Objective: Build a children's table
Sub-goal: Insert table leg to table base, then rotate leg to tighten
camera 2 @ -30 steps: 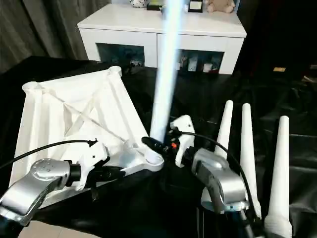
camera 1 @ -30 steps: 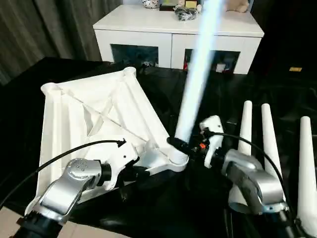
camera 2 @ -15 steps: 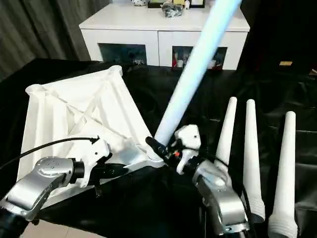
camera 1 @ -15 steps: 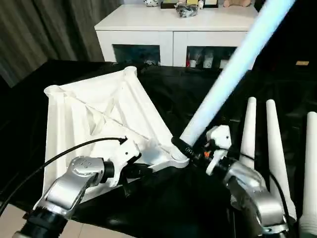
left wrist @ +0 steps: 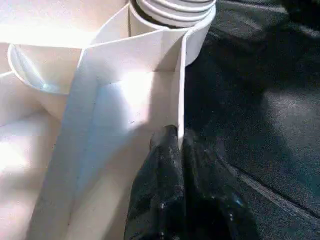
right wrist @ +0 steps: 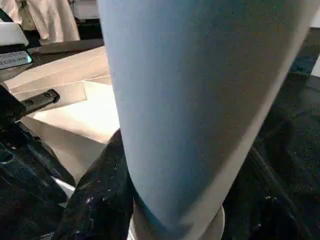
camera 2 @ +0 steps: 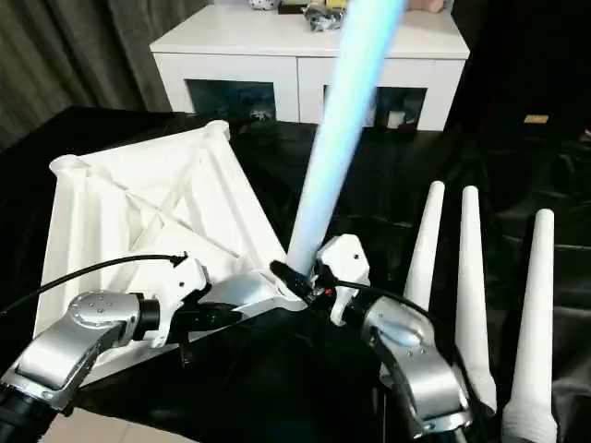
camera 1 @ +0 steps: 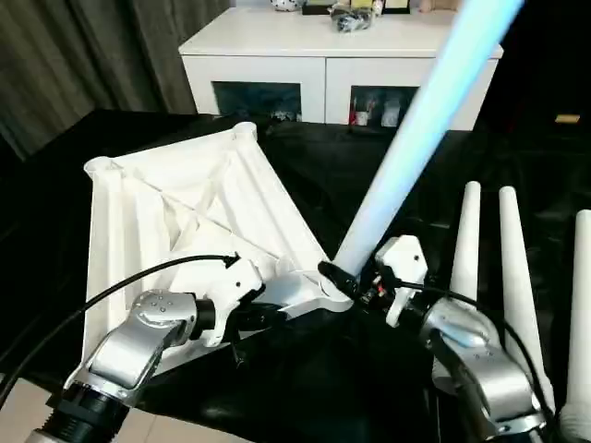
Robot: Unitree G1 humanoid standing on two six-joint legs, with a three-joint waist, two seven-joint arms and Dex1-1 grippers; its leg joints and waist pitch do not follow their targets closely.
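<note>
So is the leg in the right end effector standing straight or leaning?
Leaning: the leg rises from the tabletop's corner socket, slanting toward the robot's right.

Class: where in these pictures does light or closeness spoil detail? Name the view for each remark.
Left eye view: the held leg looks smeared and bluish. Left wrist view: the tabletop's rib is washed out by glare. Right wrist view: the leg looms close and featureless.

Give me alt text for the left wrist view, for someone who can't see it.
The left gripper pinches a thin white rib of the tabletop's underside, its black fingers closed on the rib. Beyond it, a leg's threaded end sits in the corner socket, above black cloth.
</note>
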